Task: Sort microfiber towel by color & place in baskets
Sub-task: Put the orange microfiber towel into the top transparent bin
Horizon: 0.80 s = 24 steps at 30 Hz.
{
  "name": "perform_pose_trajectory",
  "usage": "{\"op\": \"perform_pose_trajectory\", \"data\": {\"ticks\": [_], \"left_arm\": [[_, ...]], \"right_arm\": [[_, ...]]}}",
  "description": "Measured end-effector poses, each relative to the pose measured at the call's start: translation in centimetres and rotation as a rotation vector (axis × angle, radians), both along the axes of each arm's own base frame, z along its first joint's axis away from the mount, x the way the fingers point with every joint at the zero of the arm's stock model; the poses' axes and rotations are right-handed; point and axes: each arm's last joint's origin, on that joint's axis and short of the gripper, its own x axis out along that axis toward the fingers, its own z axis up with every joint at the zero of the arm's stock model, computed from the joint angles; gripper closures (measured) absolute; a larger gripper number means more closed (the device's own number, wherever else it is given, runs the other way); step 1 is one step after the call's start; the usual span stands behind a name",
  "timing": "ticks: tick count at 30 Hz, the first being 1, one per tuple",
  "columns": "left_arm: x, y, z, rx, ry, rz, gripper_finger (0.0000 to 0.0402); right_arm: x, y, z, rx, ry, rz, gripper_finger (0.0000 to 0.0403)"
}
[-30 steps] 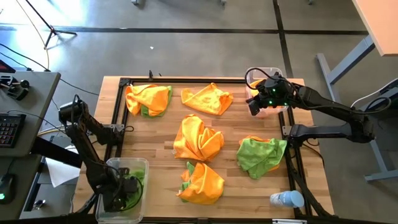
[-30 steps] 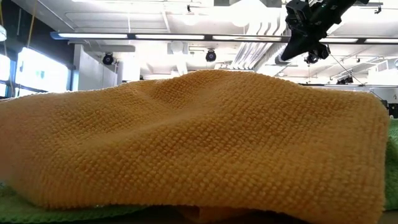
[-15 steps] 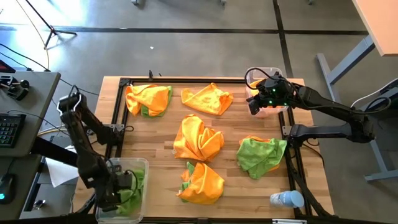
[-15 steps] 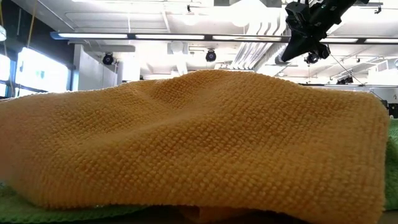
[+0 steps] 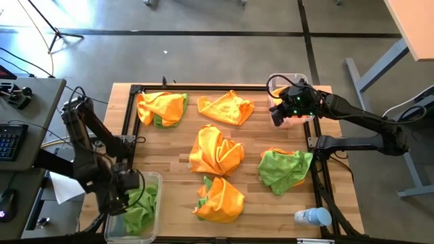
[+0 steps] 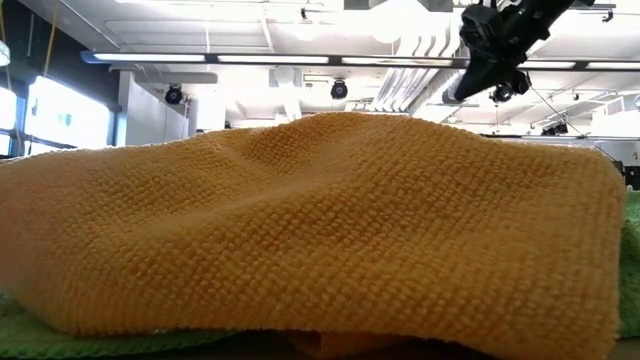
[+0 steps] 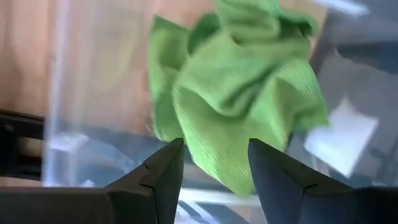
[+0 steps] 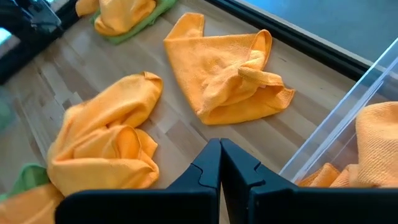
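Observation:
My left gripper (image 5: 121, 195) (image 7: 214, 165) is open and hovers over the near-left basket (image 5: 157, 203), touching nothing. A lime green towel (image 5: 142, 203) (image 7: 242, 93) lies crumpled inside that basket. My right gripper (image 5: 277, 116) (image 8: 220, 155) is shut and empty, beside the far-right basket (image 5: 298, 80) (image 8: 336, 118), which holds orange towels (image 8: 373, 137). Loose on the table lie orange towels (image 5: 227, 108) (image 5: 217, 150), an orange one over green (image 5: 161, 108), another such pile (image 5: 220, 198), and a green one over orange (image 5: 285, 168).
A clear bottle with a blue cap (image 5: 313, 217) lies at the near-right corner. A black frame (image 5: 203, 87) borders the work area. In the low view an orange towel (image 6: 300, 230) fills the picture, with my right arm (image 6: 495, 45) high above it. A desk with a keyboard (image 5: 10, 139) stands at the left.
My left gripper has risen out of the near-left basket and drawn back toward the table's far-left. The green towel it covered now shows lying in the basket. My right arm has kept still.

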Motion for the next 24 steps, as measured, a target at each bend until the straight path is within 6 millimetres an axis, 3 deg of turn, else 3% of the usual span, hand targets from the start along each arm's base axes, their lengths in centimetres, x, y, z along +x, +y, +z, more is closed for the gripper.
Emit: {"op": "perform_pose_trajectory", "data": {"ticks": [4,11,18,24], "left_arm": [[1.2,1.0,0.0,0.036,-0.027,0.013,0.0272],[3.8,3.2,0.2,0.056,-0.051,0.053,0.0388],[5.9,6.2,2.3,0.03,-0.137,0.215,0.0399],[7.3,8.6,4.1,0.161,-0.306,0.301,0.0401]], "right_arm": [[-0.2,0.1,-0.2,-0.013,0.041,0.029,0.0403],[-0.4,0.2,-0.4,-0.007,0.074,0.042,0.0403],[-0.4,0.3,-0.5,-0.099,0.119,0.2,0.0402],[0.4,0.5,0.0,-0.161,0.042,0.406,0.0399]]}}
